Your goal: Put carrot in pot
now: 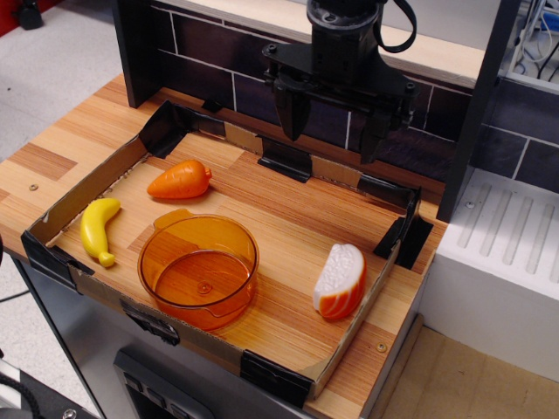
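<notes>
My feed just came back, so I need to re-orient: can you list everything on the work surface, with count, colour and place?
carrot: one, orange, rear left of the tray, lying on its side, apart from the pot.
pot: one, translucent orange, front centre-left, upright and empty.
banana: one, yellow, far left, beside the tray wall.
sliced wedge: one, white with orange rind, front right.
tray: one, low cardboard walls with black tape at corners, on the wooden counter.
backsplash: dark tile behind the tray.
claw: one, black, hanging above the tray's rear edge, fingers apart, holding nothing.
</notes>
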`<action>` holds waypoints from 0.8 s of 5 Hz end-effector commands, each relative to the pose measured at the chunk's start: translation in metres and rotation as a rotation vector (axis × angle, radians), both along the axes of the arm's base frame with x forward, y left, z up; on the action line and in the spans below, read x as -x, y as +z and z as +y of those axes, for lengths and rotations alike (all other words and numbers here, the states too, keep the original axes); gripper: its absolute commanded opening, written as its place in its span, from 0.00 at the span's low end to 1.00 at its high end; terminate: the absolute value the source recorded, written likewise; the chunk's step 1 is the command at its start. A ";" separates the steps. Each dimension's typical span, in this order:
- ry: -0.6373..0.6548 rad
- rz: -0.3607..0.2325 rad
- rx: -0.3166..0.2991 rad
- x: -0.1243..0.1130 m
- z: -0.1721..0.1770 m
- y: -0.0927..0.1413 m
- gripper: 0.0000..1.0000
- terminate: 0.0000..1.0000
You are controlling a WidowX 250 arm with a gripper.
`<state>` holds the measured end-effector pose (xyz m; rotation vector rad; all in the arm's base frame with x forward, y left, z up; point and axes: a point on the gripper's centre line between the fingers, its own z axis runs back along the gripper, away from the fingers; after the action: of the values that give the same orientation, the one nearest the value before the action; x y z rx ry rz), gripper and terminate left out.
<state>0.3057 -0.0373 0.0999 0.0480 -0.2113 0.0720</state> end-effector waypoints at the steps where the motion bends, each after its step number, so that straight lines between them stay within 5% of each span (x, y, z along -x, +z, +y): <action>1: 0.000 0.000 0.000 0.000 0.000 0.000 1.00 0.00; 2: -0.157 -0.057 0.020 -0.008 0.027 0.009 1.00 0.00; 3: -0.331 0.009 0.026 -0.014 0.058 0.005 1.00 0.00; 4: -0.469 0.002 -0.032 -0.015 0.089 0.001 1.00 0.00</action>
<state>0.3101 0.0513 0.0879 0.0083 -0.1719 -0.4092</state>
